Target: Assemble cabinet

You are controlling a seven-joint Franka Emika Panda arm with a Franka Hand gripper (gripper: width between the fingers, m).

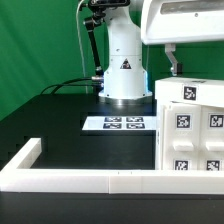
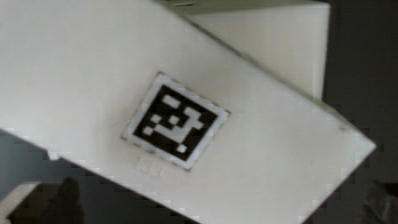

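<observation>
Starting at the exterior view's left, you have a black worktop [image 1: 60, 115] with a smooth matte face and plenty of open room across its left half. A long white border rail [image 1: 90, 180] runs along the near edge and turns up the left side at a blocky corner piece, so that corner is fenced in. Behind the worktop hangs a green backdrop [image 1: 40, 40], and a dark cable drops from the arm and trails toward the far left.

Toward the middle, the arm's white base [image 1: 123, 65] stands at the far edge, rounded and glossy, with a small warning triangle on it. Just in front of it lies the marker board [image 1: 117, 124], thin and flat, printed with square tags.

At the exterior view's right, the cabinet [image 1: 190, 125] sits at the near right corner: a white matte box with straight edges, its faces carrying black-and-white square tags. It reaches the border rail and fills that corner, leaving little free room there. Above it you see the arm's white wrist housing; the hand [image 1: 172, 62] comes down just over the cabinet's top, and its fingers are wide open.

In the wrist view, a flat white panel [image 2: 196, 110] with one tag fills the frame, tilted, very close.
</observation>
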